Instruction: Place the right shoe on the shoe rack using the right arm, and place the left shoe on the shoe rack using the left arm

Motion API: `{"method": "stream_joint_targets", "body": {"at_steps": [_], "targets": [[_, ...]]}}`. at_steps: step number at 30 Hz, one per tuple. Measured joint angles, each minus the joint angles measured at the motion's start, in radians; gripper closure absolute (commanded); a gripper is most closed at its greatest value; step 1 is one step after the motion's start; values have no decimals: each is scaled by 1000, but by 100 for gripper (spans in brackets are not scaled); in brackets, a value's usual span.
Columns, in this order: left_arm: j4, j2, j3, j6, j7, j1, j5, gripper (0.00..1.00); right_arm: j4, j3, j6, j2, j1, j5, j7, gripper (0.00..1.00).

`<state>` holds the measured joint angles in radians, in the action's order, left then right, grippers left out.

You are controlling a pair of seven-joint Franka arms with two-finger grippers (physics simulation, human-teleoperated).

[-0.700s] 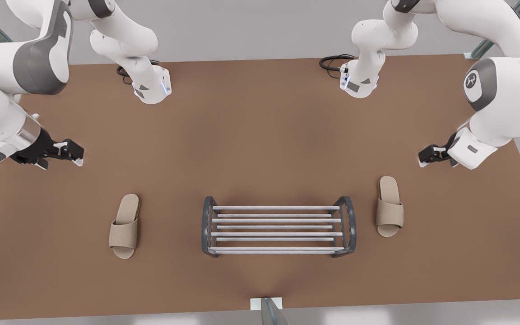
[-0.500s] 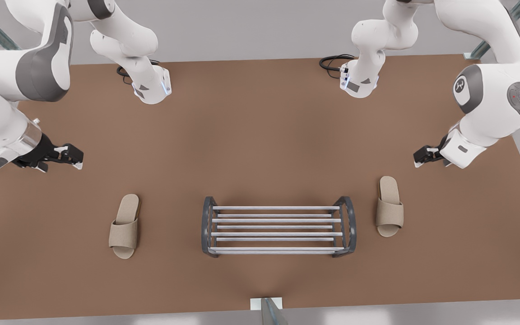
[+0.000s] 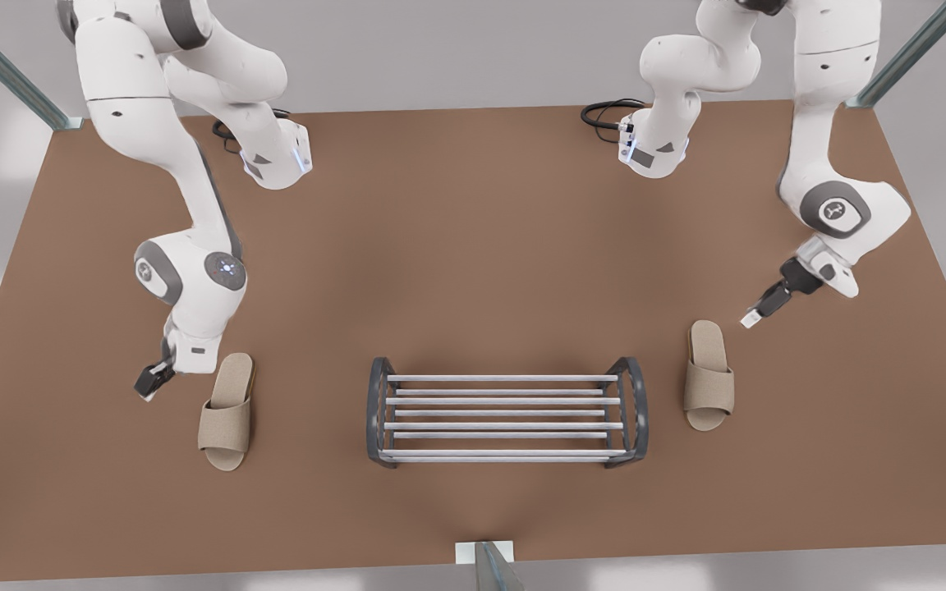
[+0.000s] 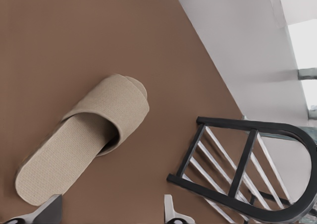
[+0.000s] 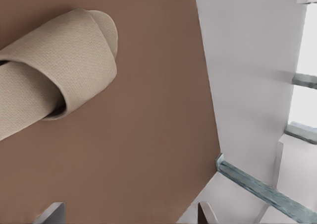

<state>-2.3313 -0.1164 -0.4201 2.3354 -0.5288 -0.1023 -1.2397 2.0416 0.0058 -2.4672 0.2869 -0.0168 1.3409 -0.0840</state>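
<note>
Two beige slippers lie on the brown table, one on each side of the shoe rack (image 3: 506, 378), a low rack of silver bars between dark arched end frames (image 4: 243, 163). My left gripper (image 3: 750, 320) (image 4: 111, 204) hovers open just behind the heel of the slipper (image 3: 709, 386) (image 4: 89, 135) at the front view's right. At the front view's left, my right gripper (image 3: 147, 392) (image 5: 129, 209) stands open, close beside the other slipper (image 3: 227, 419) (image 5: 54, 80) on its side away from the rack. Neither touches a slipper.
The two arm bases (image 3: 276, 160) (image 3: 654, 152) stand at the table's far edge, with black cables (image 3: 608, 111) beside them. Bare brown table (image 3: 473, 263) stretches between the bases and the rack. A glassy post (image 3: 489, 566) rises at the near edge.
Both arms swung inward and down. The right gripper travelled from well behind its slipper to beside it; the left gripper dropped toward its slipper's heel. Slippers and rack stayed put.
</note>
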Motion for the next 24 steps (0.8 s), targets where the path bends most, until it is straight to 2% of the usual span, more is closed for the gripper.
{"method": "stream_joint_targets", "body": {"at_steps": [4, 9, 15, 24], "targets": [[-7, -103, -17, -49, -223, 15, -325, 0, 35, -22, -176, 28, -58, 620, 132, 0], [1, -165, -4, -99, -430, -2, -525, 0, 129, -23, -243, 52, -69, 1074, 343, 0], [32, -236, 7, -147, -597, 0, -645, 0, 184, -23, -217, 85, -65, 1266, 563, 0], [138, -347, 67, -168, -698, -6, -768, 0, 140, -43, -49, 184, -49, 1453, 809, 0]]}}
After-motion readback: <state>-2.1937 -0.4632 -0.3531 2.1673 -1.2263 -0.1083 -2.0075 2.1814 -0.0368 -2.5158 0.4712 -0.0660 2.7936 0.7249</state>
